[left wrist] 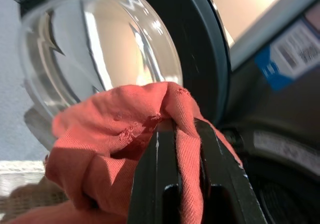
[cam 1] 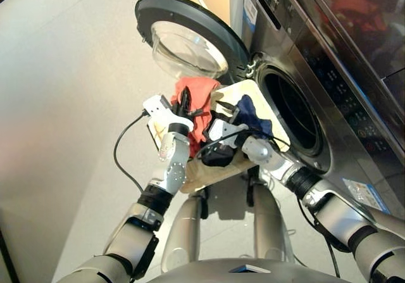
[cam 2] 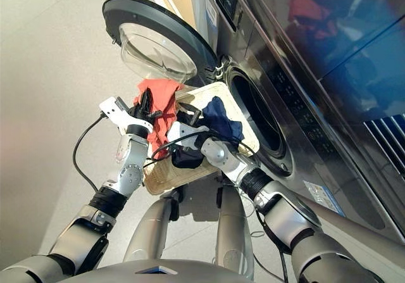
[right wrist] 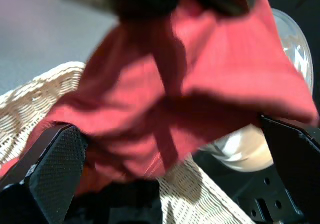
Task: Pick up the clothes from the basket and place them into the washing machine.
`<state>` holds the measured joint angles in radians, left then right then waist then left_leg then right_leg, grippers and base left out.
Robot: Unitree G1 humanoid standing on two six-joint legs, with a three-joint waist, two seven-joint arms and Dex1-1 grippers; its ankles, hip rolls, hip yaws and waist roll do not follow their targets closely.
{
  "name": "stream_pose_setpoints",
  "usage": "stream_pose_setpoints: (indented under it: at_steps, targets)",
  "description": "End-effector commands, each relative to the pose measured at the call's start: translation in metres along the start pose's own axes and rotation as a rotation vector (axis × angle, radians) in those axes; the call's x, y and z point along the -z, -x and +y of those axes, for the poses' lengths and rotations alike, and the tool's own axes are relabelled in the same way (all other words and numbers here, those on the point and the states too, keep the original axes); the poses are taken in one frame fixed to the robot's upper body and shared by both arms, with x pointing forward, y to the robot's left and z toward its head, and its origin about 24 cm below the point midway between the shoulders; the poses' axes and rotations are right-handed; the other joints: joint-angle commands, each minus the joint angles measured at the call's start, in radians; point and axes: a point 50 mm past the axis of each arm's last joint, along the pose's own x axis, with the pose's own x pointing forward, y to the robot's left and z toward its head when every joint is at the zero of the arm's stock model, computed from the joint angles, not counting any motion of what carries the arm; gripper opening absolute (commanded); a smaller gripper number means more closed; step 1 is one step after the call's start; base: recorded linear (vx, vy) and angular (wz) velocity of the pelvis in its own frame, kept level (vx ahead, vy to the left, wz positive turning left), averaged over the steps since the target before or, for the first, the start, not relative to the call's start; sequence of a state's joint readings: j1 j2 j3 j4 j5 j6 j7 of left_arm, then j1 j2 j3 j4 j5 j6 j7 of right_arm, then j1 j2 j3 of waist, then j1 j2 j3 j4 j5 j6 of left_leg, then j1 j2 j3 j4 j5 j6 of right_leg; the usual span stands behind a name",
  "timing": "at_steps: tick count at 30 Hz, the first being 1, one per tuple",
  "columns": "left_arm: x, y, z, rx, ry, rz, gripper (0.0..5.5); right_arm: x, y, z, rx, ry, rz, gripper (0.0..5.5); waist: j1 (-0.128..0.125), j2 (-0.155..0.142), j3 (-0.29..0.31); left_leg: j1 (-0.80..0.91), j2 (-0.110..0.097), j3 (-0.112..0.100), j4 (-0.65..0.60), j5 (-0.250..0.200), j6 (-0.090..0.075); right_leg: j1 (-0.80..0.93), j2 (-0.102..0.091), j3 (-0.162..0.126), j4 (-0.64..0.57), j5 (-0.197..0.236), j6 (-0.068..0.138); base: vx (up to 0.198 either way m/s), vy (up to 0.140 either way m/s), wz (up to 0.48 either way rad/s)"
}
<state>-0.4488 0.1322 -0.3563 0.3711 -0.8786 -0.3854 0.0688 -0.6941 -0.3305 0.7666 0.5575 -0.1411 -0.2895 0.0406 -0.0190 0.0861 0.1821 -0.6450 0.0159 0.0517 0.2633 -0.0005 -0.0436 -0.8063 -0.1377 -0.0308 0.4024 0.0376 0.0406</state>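
Left gripper [cam 1: 184, 101] has its two black fingers [left wrist: 216, 166] clenched on a fold of the coral-red soft fabric garment [cam 1: 197, 102]; the cloth is pinched between them and bulges up over the fingertips, the rest hanging down toward the shallow cream-white woven wicker basket [cam 2: 166, 176]. Garment is lifted clear of most of the basket, though the lower edge looks close to the weave, and whether it is touching I cannot tell. Beyond the fingertips sits the black-rimmed round glass porthole door [cam 1: 190, 47], swung wide open, so the dark grey glossy front-loading washing machine [cam 1: 316, 74] has its drum mouth [cam 1: 291, 112] free to one side of the clenched fingers. Right gripper [right wrist: 170, 184] has its fingers spread apart, released, one at each side of the red cloth hanging in front of them and holding nothing; judged as standing by over the basket. Below and beside the right fingers lie the dark navy blue garment [cam 2: 221, 121] and the black garment [cam 2: 186, 157], both in the basket, the navy one near the drum-side rim. Judgement: first of three garments is in hand, none yet in the drum; next move needs the left arm to carry across to the mouth without snagging the door rim.
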Motion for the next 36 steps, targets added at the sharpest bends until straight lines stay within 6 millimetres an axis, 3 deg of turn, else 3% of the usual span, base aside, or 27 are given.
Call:
stream_pose_setpoints:
  at_steps: [1,6,12,25,33,34,35,36]
  targets:
    - [-0.033,-0.012,-0.014,0.061,-0.110,-0.169,0.00,-0.046,-0.013,-0.010,0.019,0.041,-0.220,5.50,-0.012,0.028,-0.033,-0.072,-0.016,0.010,0.015,0.028,0.034,0.025,0.004,-0.021,-0.153,0.119,0.050,0.000,0.000,0.000]
    - [-0.052,-0.022,-0.005,-0.025,-0.180,-0.251,0.00,-0.039,-0.006,0.003,-0.021,0.046,-0.205,5.50,-0.025,0.025,-0.031,-0.075,-0.013,0.014,0.012,0.025,0.033,0.017,0.009,-0.016,-0.156,0.122,0.050,0.000,0.000,0.000]
    - [-0.074,-0.023,-0.024,0.015,-0.086,-0.367,0.00,-0.039,-0.011,0.016,-0.056,0.079,-0.186,5.50,-0.020,0.034,-0.038,-0.067,-0.016,0.015,0.008,0.022,0.033,0.022,0.009,-0.012,-0.163,0.122,0.051,0.000,0.000,0.000]
    - [-0.095,-0.011,-0.070,0.210,0.070,-0.462,0.00,-0.046,-0.028,0.016,-0.040,0.114,-0.185,5.50,0.017,0.062,-0.049,-0.047,-0.026,0.009,-0.004,0.023,0.035,0.039,-0.001,-0.021,-0.160,0.120,0.054,0.000,0.000,0.000]
    - [-0.099,0.003,-0.086,0.315,0.195,-0.453,0.00,-0.044,-0.037,-0.004,0.097,0.167,-0.148,5.50,0.037,0.078,-0.046,-0.053,-0.032,0.002,0.007,0.020,0.039,0.033,-0.004,-0.023,-0.152,0.123,0.055,0.000,0.000,0.000]
    - [-0.099,0.004,-0.087,0.323,0.206,-0.454,0.00,-0.045,-0.038,-0.007,0.116,0.166,-0.148,4.25,0.038,0.078,-0.048,-0.056,-0.034,0.001,0.004,0.026,0.040,0.030,-0.006,-0.023,-0.156,0.128,0.055,0.000,0.000,0.000]
    - [-0.100,0.005,-0.088,0.328,0.214,-0.452,0.00,-0.046,-0.039,-0.012,0.147,0.170,-0.148,2.24,0.042,0.081,-0.045,-0.054,-0.032,0.000,0.007,0.021,0.039,0.032,-0.005,-0.024,-0.153,0.124,0.055,0.000,0.000,0.000]
    - [-0.100,0.007,-0.089,0.336,0.221,-0.451,0.00,-0.047,-0.040,-0.017,0.175,0.173,-0.147,1.49,0.044,0.083,-0.044,-0.056,-0.033,-0.001,0.010,0.022,0.039,0.031,-0.005,-0.024,-0.152,0.124,0.054,0.000,0.000,0.000]
